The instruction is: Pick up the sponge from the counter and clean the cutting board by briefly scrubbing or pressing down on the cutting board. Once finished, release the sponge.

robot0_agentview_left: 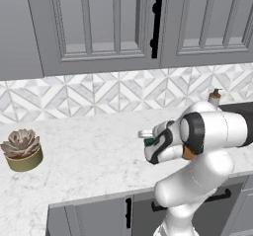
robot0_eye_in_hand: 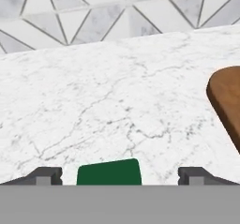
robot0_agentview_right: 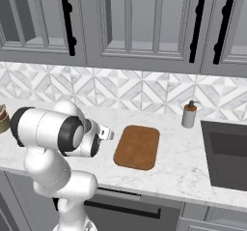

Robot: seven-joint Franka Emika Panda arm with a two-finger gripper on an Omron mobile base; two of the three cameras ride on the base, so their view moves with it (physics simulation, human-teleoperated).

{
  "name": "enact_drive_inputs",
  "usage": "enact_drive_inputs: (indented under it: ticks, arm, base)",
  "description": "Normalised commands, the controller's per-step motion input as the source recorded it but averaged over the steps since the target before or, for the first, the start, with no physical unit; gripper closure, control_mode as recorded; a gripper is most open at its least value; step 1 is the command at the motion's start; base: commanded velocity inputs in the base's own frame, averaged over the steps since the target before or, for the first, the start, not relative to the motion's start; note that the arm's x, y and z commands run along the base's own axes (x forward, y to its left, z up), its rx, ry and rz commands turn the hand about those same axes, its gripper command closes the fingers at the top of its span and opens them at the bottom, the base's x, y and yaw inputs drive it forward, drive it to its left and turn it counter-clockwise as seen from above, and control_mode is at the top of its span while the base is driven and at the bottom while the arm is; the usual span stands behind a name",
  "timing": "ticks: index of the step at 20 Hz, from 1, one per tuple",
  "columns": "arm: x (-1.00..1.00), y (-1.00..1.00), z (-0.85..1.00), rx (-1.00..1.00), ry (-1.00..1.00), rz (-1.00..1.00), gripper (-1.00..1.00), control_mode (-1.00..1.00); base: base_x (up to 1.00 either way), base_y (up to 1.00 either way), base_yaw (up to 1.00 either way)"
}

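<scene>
Beside cutting board (robot0_agentview_right: 137, 147): soap dispenser (robot0_agentview_right: 189, 114).

white marble counter (robot0_agentview_right: 183, 172) with cutting board (robot0_agentview_right: 137, 146), sponge (robot0_eye_in_hand: 108, 172)

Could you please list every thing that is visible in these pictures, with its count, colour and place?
sponge: one, dark green top, on the counter between the open finger tips
cutting board: one, reddish-brown, flat on the counter, right of the arm
counter: one, white marble
soap dispenser: one, grey with brown top, by the backsplash
sink: one, dark, right end
potted succulent: one, olive pot, left end
upper cabinets: grey, black handles
gripper: one, dark tips, open
</scene>
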Motion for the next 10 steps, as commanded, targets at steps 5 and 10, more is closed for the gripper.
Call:
enact_drive_inputs:
  ticks: [5, 10]
  arm:
    - [0.00, -0.22, 0.52, 0.00, 0.01, -0.02, -1.00, -1.00]
    - [-0.02, -0.38, 0.55, 0.00, 0.05, -0.05, -1.00, -1.00]
  base:
    - [0.00, 0.00, 0.00]
    - [0.00, 0.00, 0.00]
